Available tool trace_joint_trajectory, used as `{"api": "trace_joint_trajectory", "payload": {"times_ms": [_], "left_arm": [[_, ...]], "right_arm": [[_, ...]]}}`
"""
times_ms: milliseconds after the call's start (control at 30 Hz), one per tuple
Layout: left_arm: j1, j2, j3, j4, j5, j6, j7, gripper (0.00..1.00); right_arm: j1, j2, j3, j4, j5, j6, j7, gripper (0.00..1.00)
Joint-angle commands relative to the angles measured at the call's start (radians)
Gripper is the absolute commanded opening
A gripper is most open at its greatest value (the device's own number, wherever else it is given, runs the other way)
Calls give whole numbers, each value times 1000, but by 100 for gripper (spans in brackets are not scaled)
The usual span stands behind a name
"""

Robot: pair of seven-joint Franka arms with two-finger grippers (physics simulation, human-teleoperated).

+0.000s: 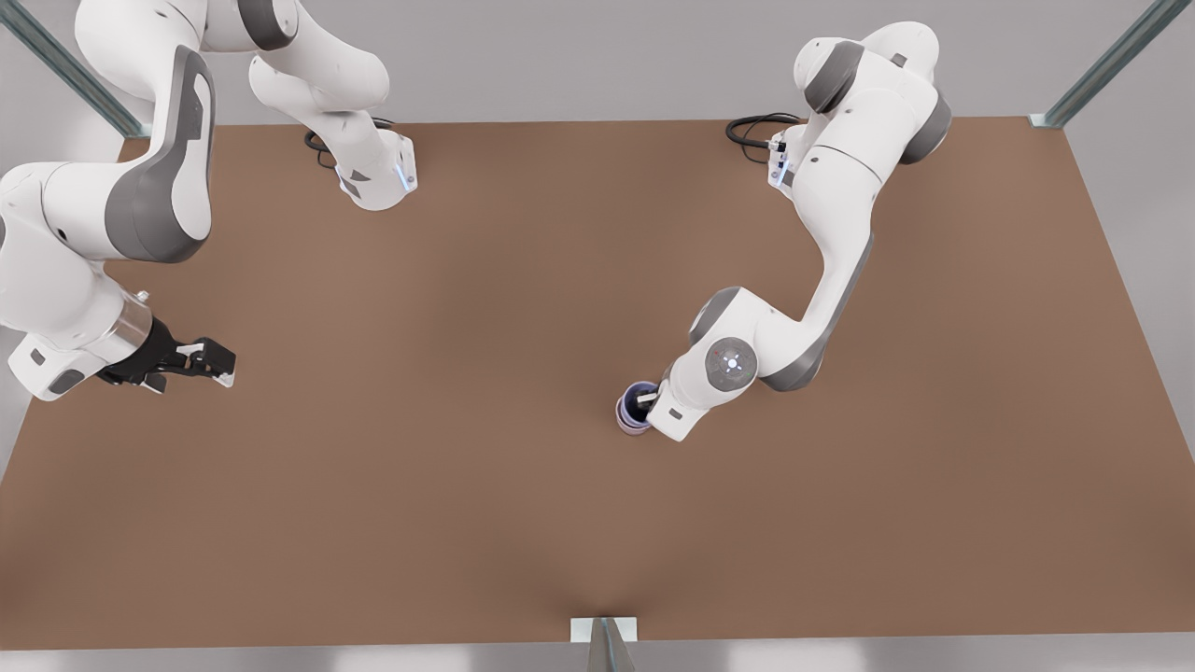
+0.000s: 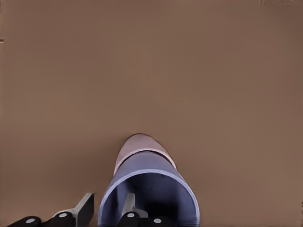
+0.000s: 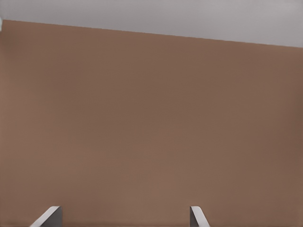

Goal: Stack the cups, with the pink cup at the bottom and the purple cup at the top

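Lavender over mauve was how the cups sat: the purple cup [image 1: 636, 403] was nested inside the pink cup [image 1: 631, 427], and the pair stood upright on the brown worktop [image 1: 485, 485], a little toward four o'clock from its middle in the front view. Only a band of the pink cup showed beneath the purple one there. From the left wrist view the purple cup [image 2: 149, 191] gaped wide and close, with the pink cup [image 2: 142, 144] poking out past its far side.

At the stack was the left tool [image 1: 644, 403], carried by the arm whose base stood at about one o'clock on the worktop. Its fingers [image 2: 129, 205] straddled the purple cup's wall — one reached down inside the cup, the other stood outside the rim with a visible gap between it and the wall. So the left tool [image 2: 108, 208] was spread apart, not clamped on the cup.

Well apart from the cups, out at nine o'clock near the worktop's edge in the front view, hung the right tool [image 1: 213, 362]. It pointed toward three o'clock, waiting. The right wrist view showed two pale fingertips [image 3: 49, 216] set wide, with bare brown worktop [image 3: 151, 123] between and beyond them and a grey wall [image 3: 189, 16] past its far edge — the right tool [image 3: 124, 217] stood parted and carried nothing.
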State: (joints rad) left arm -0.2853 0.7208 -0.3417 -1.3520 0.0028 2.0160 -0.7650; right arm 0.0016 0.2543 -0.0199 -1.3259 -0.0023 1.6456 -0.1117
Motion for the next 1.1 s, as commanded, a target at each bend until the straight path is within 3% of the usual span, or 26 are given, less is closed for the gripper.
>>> {"api": "trace_joint_trajectory", "payload": {"times_ms": [0,133,233,267,300,333,567,667,867,933,1067], "left_arm": [[0,-1,0,1,2,0,-92,48],[0,-1,0,1,2,0,-92,48],[0,2,0,1,16,0,-92,57],[0,2,0,2,16,0,-92,70],[0,2,0,2,17,0,-92,93],[0,2,0,2,23,0,-92,100],[0,-3,0,5,23,-2,-96,100],[14,-84,12,10,25,-91,-27,100],[17,-288,385,8,6,-387,676,100],[75,-403,385,-32,14,-399,719,100],[209,-500,254,-32,22,-448,883,100]], "right_arm": [[1,-1,0,1,1,2,-68,100],[1,-1,0,1,1,3,-68,100],[0,-1,0,1,1,3,-68,100],[1,-1,0,1,1,3,-68,100],[1,-1,0,1,1,3,-68,100],[1,-1,0,1,1,3,-68,100],[1,-1,0,1,1,3,-68,100],[1,-1,0,1,1,3,-68,100],[1,-1,0,1,1,3,-68,100],[1,-1,0,1,1,3,-68,100],[1,-1,0,1,1,3,-68,100]]}}
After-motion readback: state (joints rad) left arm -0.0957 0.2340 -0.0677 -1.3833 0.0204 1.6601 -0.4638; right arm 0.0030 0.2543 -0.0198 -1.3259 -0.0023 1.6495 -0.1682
